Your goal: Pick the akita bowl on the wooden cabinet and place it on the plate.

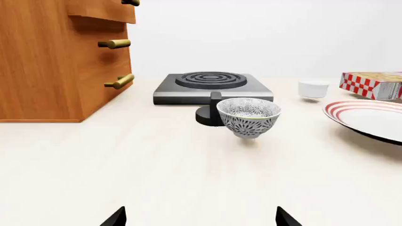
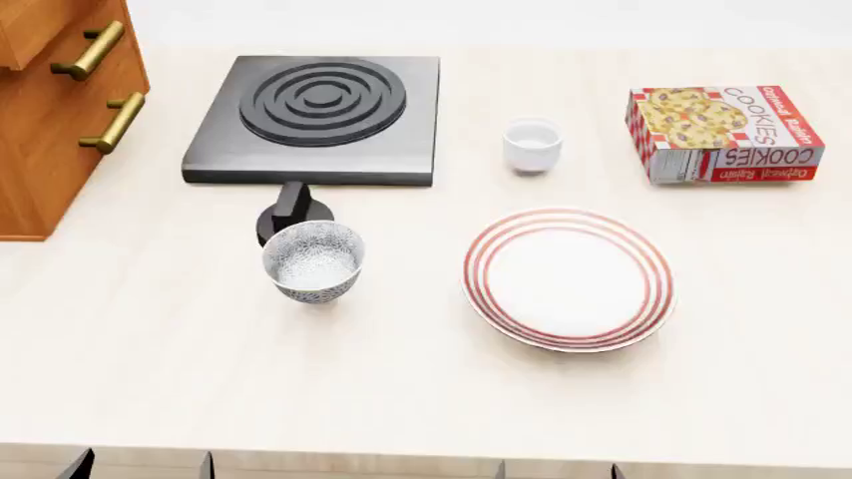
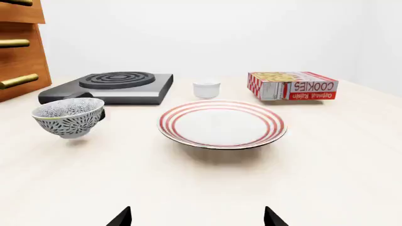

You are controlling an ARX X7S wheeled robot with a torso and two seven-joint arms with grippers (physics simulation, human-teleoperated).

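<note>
The wooden cabinet (image 2: 47,120) stands at the table's far left; its top is out of view, so the akita bowl on it is hidden. A blue-grey patterned bowl (image 2: 314,261) stands upright on the table in front of the stove, left of the plate (image 2: 570,279). The plate is white with red rings and holds nothing. In the left wrist view, my left gripper (image 1: 201,219) is open, well short of that bowl (image 1: 249,117). In the right wrist view, my right gripper (image 3: 197,219) is open, short of the plate (image 3: 221,124). Both are empty.
A grey stove (image 2: 319,115) with rings lies at the back, its black knob (image 2: 293,212) just behind the patterned bowl. A plain white cup (image 2: 532,145) stands behind the plate. A red cookie box (image 2: 725,132) lies at the back right.
</note>
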